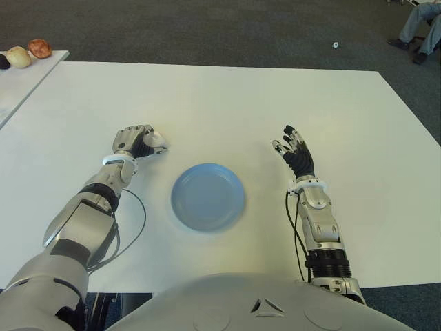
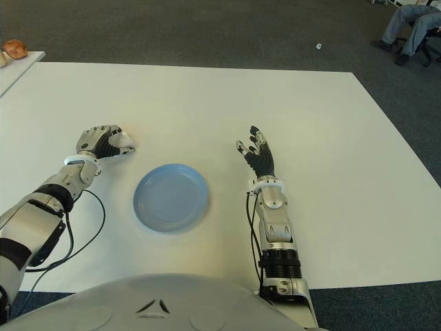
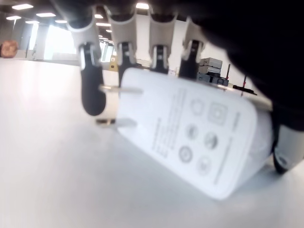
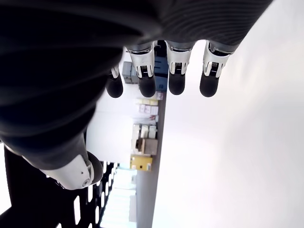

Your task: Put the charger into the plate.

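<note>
With the left hand (image 1: 138,143) curled over the white charger (image 3: 190,142), which seems still on the table (image 1: 227,103) left of the blue plate (image 1: 207,196), a loose grip could drop it short, while the right hand (image 1: 295,153) shows open and empty beside the plate

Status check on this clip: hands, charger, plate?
Left hand closing on the charger, down at the table. Right hand open, holding nothing, right of the plate. Plate holds nothing; path looks clear.
</note>
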Motion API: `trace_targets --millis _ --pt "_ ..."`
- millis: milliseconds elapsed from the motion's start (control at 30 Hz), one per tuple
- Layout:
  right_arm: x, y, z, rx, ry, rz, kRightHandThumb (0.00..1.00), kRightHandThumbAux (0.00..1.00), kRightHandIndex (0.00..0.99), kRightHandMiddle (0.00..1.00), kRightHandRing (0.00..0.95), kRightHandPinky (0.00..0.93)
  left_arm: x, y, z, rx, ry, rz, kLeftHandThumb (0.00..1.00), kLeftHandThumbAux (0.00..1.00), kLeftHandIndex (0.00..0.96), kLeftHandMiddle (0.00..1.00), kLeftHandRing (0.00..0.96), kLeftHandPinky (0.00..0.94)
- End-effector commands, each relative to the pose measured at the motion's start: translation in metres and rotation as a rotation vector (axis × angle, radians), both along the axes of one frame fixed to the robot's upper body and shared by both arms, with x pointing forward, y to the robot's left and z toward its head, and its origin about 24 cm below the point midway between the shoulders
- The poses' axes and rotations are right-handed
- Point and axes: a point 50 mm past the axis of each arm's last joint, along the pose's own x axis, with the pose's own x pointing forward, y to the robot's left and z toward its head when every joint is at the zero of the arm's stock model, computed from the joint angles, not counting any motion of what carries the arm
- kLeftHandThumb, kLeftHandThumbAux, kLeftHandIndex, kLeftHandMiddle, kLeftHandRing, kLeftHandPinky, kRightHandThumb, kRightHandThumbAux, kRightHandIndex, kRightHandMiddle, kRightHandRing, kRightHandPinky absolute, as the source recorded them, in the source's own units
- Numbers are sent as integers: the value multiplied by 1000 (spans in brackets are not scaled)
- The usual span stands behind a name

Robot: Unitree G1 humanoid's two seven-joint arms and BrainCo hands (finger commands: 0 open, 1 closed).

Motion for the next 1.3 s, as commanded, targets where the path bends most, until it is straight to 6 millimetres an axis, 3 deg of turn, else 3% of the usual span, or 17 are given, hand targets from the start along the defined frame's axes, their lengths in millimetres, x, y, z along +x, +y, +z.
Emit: trace_targets --millis 33,167,433,800,1300 --pt "-2 -1 -4 21 9 -4 0 652 0 33 13 33 -14 -8 -24 3 154 -2 730 682 443 774 780 789" --pt "-2 -1 -4 28 3 -7 0 652 0 34 14 34 -4 -17 -16 -49 129 -7 740 692 443 818 816 837" --pt "-1 -1 -3 31 -2 -5 0 650 0 36 15 34 -3 -16 -14 -99 123 -10 748 697 442 863 859 855" --pt "0 -2 -3 32 -2 1 0 639 0 35 14 29 3 -16 -6 -170 109 -17 748 699 442 872 869 867" --pt "1 -2 -3 36 -1 10 0 633 0 34 12 24 17 -14 21 -266 9 -70 749 699 442 875 873 876"
